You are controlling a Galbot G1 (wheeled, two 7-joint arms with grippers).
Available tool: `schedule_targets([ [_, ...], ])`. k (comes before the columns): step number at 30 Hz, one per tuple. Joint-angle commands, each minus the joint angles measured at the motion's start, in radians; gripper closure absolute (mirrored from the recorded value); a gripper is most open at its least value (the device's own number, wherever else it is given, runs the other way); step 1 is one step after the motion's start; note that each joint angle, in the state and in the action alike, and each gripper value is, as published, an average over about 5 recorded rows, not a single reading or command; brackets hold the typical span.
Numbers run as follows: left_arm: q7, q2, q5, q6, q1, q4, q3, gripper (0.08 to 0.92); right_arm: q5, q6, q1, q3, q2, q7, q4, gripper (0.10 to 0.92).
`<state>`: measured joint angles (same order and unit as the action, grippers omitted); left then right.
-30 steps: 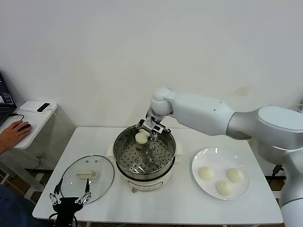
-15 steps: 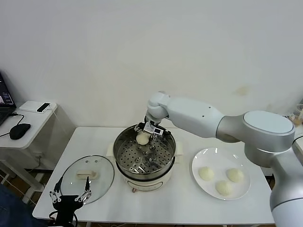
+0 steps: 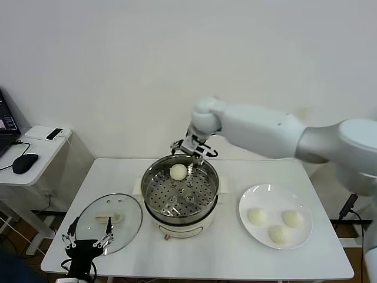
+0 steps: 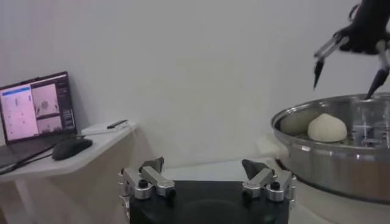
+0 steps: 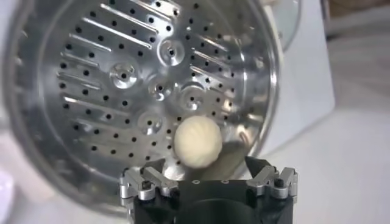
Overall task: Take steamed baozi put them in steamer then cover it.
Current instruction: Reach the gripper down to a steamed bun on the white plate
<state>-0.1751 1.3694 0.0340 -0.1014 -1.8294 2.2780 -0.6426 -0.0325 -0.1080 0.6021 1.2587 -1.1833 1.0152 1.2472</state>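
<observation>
The steel steamer [image 3: 179, 194] stands mid-table on its white base. One baozi [image 3: 178, 171] lies on its perforated tray near the far rim; it also shows in the right wrist view [image 5: 197, 142] and the left wrist view [image 4: 326, 128]. My right gripper [image 3: 193, 150] is open and empty, raised just above the steamer's far rim, apart from that baozi. Three more baozi [image 3: 256, 216] lie on the white plate [image 3: 303, 239] at the right. The glass cover [image 3: 109, 221] with its cream handle lies flat at the front left. My left gripper [image 3: 87, 242] is open, parked at the table's front edge by the cover.
A side desk [image 3: 35, 147] with a mouse, a phone and a laptop stands to the left. A white wall runs close behind the table. Bare tabletop [image 3: 200, 253] lies in front of the steamer.
My right gripper has let go of the baozi, which now rests on the steamer tray, and has lifted up and back with its fingers open. The left arm has not moved.
</observation>
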Motion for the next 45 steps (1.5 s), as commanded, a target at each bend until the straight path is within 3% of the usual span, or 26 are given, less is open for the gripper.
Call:
schedule_targets([
  [1,0.004,-0.044,0.031,-0.009,0.026,0.0,0.002,0.177,-0.172,0.374,0.115,0.011,0.335,0.05,0.274,0.203],
  [10,0.007,-0.085,0.055,-0.015,0.047,-0.008,0.008,0.177,-0.18,0.504,0.039,-0.001,0.731,0.036,0.482,0.203],
  [20,0.007,-0.089,0.06,-0.015,0.058,-0.026,0.006,0.177,-0.057,0.484,-0.257,-0.089,0.884,0.018,0.551,0.203],
  [31,0.007,-0.065,0.052,-0.017,0.053,-0.029,-0.003,0.177,0.057,0.483,-0.631,-0.35,0.781,-0.016,0.438,0.203],
  [45,0.006,-0.055,0.055,-0.017,0.04,-0.039,-0.04,0.177,0.125,0.436,-0.727,-0.424,0.58,-0.049,0.207,0.203],
])
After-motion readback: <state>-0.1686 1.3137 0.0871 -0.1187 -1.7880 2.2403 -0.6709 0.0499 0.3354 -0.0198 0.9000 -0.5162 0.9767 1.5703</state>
